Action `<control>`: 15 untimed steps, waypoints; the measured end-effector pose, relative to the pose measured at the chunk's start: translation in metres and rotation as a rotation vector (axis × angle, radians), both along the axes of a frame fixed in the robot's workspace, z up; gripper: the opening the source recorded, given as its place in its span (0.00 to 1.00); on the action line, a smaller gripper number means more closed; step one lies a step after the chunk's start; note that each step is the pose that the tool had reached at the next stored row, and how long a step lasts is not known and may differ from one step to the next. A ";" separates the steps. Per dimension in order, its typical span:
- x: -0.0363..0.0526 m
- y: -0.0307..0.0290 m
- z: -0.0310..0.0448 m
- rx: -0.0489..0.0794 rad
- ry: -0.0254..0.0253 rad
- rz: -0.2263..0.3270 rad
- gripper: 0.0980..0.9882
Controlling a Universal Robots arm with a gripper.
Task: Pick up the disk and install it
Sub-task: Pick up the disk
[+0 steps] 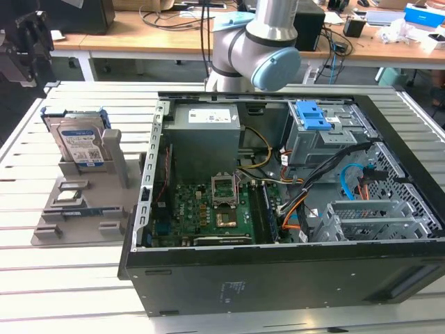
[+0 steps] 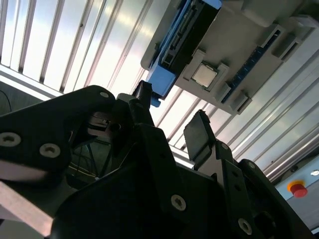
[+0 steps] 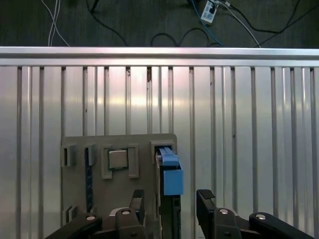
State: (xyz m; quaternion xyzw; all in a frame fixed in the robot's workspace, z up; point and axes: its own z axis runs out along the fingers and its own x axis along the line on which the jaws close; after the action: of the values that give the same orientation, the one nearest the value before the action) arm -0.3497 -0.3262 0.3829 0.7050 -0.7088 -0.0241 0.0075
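1. Plainly, the claw [image 3: 170, 196] stood open in both wrist views, its two black fingers [image 3: 205, 198] spread apart with nothing held between them.
2. The disk [image 3: 169, 172] lay beyond the fingertips, in line with the gap between them, and apart from the claw [image 2: 172, 107].
3. It stood on edge in a slot of the grey plastic stand [image 3: 144, 142], with a bright blue carrier rail facing the claw.
4. In the second wrist view the disk [image 2: 175, 47] showed its dark edge and blue rail, and one finger [image 2: 199, 132] pointed toward the stand [image 2: 239, 42].
5. Beside the disk, a small square silver chip [image 3: 117, 159] sat in a recess of the same stand, also beyond the fingertips.
6. In the exterior view the disk [image 1: 82, 142] stood upright with its white-and-blue label showing, held by the stand [image 1: 83, 223] on the slatted aluminium table [image 1: 69, 292].
7. The open computer case [image 1: 278, 278] lay just beside the stand on that table, with a blue latch plate [image 1: 311, 115] inside it.
8. The grey arm [image 1: 257, 49] rose behind the case.
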 end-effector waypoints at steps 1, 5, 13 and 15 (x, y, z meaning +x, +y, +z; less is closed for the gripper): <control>0.0003 0.0004 -0.0002 0.000 -0.0001 0.000 0.50; 0.0022 0.0032 -0.0014 0.000 -0.0001 0.000 0.50; 0.0046 0.0049 -0.0054 0.000 0.0000 0.000 0.50; 0.0052 0.0049 -0.0076 0.000 0.0001 0.000 0.50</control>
State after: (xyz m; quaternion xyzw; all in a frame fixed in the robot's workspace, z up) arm -0.3444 -0.3214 0.3753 0.7050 -0.7088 -0.0241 0.0076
